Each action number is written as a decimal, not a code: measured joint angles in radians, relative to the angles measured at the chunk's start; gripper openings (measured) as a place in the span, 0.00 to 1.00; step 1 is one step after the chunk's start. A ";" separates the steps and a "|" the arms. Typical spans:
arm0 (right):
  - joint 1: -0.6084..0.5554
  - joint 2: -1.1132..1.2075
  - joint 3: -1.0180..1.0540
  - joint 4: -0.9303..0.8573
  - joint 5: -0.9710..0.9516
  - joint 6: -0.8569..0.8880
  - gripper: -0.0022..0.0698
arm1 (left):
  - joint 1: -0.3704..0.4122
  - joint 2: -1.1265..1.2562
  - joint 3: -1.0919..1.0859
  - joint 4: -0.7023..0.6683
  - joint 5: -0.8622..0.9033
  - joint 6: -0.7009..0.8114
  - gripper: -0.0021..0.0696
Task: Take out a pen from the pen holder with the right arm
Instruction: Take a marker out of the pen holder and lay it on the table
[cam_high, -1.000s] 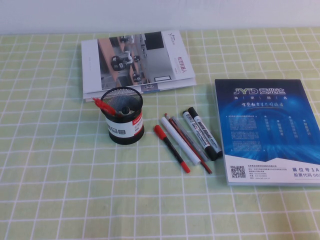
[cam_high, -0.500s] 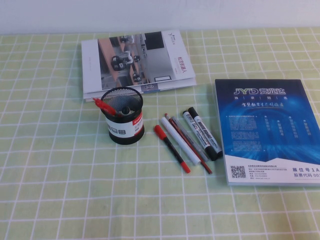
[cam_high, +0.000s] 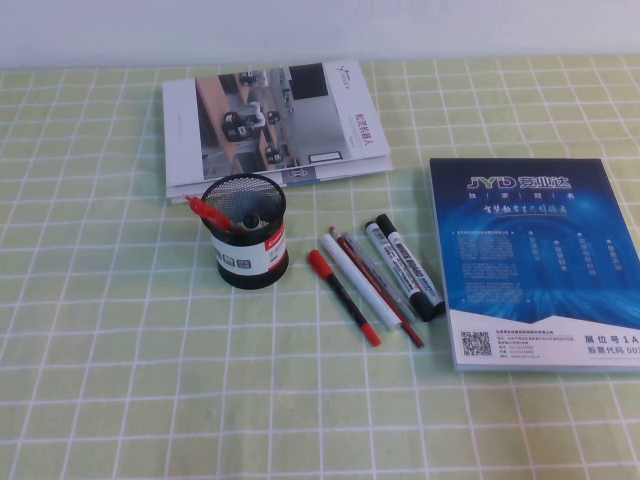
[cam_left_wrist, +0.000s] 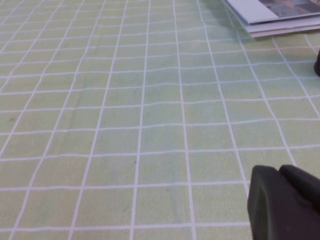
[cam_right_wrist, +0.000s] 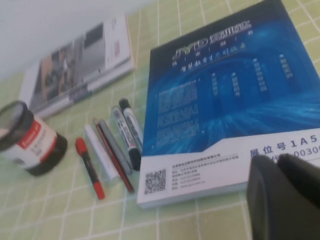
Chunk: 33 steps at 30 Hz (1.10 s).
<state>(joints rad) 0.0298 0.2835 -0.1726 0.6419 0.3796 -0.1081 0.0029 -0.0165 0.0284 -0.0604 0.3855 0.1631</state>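
Black mesh holder (cam_high: 251, 232), centre-left, red pen (cam_high: 207, 211) leaning inside. Right end effector (cam_right_wrist: 281, 172) pressed together, near right by booklet (cam_high: 535, 260); left end effector (cam_left_wrist: 281, 180) near left, state we cannot tell. Risk, we judge: arriving unopened, it topples holder.

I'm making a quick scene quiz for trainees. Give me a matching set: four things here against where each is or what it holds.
Column one:
1 pen holder
2 black markers
3 left gripper
4 right gripper

Column two:
a jaws shut, near the blue booklet's corner
b over bare tablecloth
c holds a red pen
d lying flat beside the blue booklet

Pairs: 1-c, 2-d, 3-b, 4-a
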 joint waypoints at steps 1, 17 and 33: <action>0.000 0.031 -0.019 0.000 0.009 -0.019 0.01 | 0.000 0.000 0.000 0.000 0.000 0.000 0.02; 0.171 0.505 -0.289 -0.049 -0.075 -0.149 0.01 | 0.000 0.000 0.000 0.000 0.000 0.000 0.02; 0.783 0.984 -0.404 -0.304 -0.829 -0.130 0.09 | 0.000 0.000 0.000 0.000 0.000 0.000 0.02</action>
<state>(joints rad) 0.8126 1.2680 -0.5762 0.3380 -0.4490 -0.2376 0.0029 -0.0165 0.0284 -0.0604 0.3855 0.1631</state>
